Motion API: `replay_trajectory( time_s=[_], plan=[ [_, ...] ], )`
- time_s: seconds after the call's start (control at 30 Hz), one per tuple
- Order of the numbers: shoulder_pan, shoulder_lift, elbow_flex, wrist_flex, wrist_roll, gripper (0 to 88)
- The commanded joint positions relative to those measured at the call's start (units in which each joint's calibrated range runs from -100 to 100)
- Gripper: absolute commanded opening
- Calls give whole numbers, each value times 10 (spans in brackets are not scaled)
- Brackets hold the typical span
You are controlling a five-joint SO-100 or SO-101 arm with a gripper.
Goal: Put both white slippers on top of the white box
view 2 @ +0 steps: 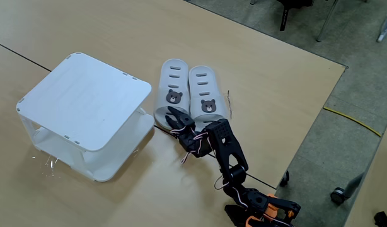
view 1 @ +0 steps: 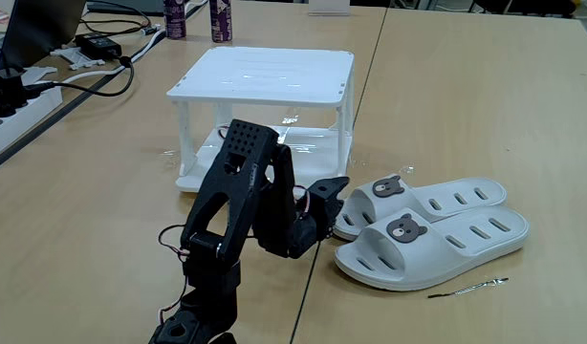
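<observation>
1. White slippers lie side by side on the table, just beside the white box, whose top is bare.
2. Black gripper, fingers spread and empty, hovers at the nearer slipper's toe.
3. Best to pinch one rim firmly, then lift.

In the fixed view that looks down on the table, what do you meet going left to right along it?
white box → slipper nearer the box → the other slipper, with the end effector just below the first slipper.
</observation>
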Motion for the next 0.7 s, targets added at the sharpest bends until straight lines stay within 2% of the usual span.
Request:
replay_trajectory(
  time_s=[0.0, 0.07, 0.4, 0.67],
  plan=[
    [24, -14, -55, 33, 4, 226],
    [29, -14, -75, 50, 4, 250],
    [55, -11, -217, 188, 4, 247],
    [77, 26, -310, 233, 4, 247]
  ],
)
